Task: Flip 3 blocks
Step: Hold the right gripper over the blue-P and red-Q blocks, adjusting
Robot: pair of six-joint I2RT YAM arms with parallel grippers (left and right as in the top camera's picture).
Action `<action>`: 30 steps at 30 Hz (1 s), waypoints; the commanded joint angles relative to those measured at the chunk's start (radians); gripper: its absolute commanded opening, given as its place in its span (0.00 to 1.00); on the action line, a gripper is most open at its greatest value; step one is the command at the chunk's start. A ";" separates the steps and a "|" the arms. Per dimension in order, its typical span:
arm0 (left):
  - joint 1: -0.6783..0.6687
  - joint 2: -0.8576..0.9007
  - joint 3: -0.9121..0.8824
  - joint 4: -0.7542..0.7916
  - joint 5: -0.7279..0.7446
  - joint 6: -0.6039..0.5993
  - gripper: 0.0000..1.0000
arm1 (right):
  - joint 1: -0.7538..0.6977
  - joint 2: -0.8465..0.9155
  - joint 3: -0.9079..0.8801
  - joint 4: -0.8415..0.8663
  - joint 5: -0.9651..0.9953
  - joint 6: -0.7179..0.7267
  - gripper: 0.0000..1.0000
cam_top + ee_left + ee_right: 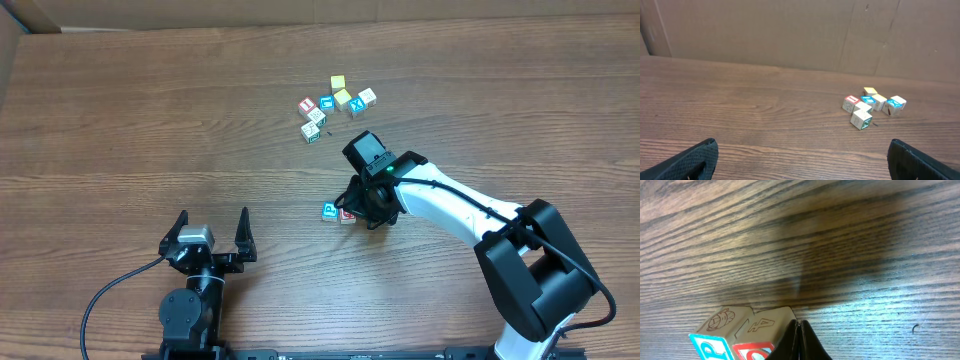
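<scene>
The table (150, 100) is brown wood grain. Just beside the black right gripper (799, 330), the red-faced block (754, 352) has tan sides; next out, the blue-lettered block (710, 347) bears a "P"; far from it, a yellow cube (338, 82)

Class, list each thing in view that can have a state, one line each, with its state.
left gripper: open, empty.
right gripper: shut, empty, tips down beside the red block.
blue P block: on the table, touching the red block.
red block: on the table, ungripped.
far cluster of cubes: on the table, grouped, no gripper near.
</scene>
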 commanded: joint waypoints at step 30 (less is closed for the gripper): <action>-0.006 -0.009 -0.003 0.002 0.008 0.022 1.00 | -0.026 -0.026 0.219 -0.097 -0.053 -0.183 0.04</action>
